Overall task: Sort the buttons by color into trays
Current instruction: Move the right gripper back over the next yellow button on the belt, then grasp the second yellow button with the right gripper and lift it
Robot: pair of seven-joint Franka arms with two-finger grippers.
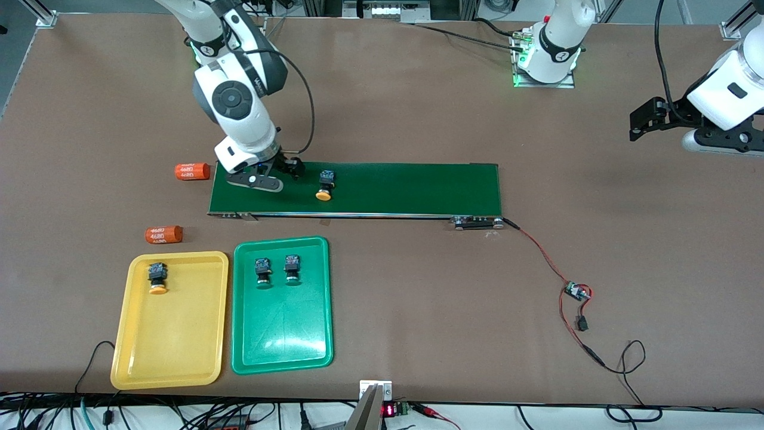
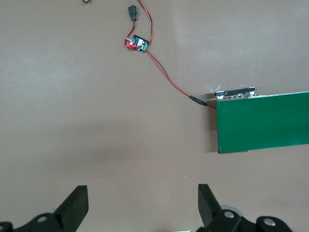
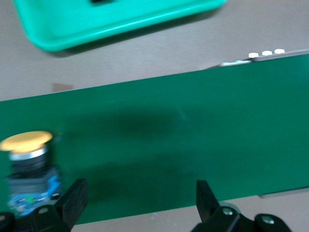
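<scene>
One yellow-capped button (image 1: 324,186) (image 3: 26,164) lies on the dark-green conveyor belt (image 1: 406,188). My right gripper (image 1: 276,178) (image 3: 140,199) hangs open just over the belt's end toward the right arm, beside that button, with nothing between its fingers. In the yellow tray (image 1: 173,346) lies another yellow-capped button (image 1: 157,278). The green tray (image 1: 286,334) (image 3: 120,24) holds two green-capped buttons (image 1: 263,272) (image 1: 292,269). My left gripper (image 1: 647,119) (image 2: 142,203) is open and empty, waiting over bare table past the belt's end (image 2: 263,123) toward the left arm.
Two orange "4680" cylinders lie on the table, one (image 1: 192,171) beside the belt's end, one (image 1: 163,235) near the yellow tray. Red-black wires run from the belt to a small circuit board (image 1: 576,291) (image 2: 137,43). Both trays sit nearer the front camera than the belt.
</scene>
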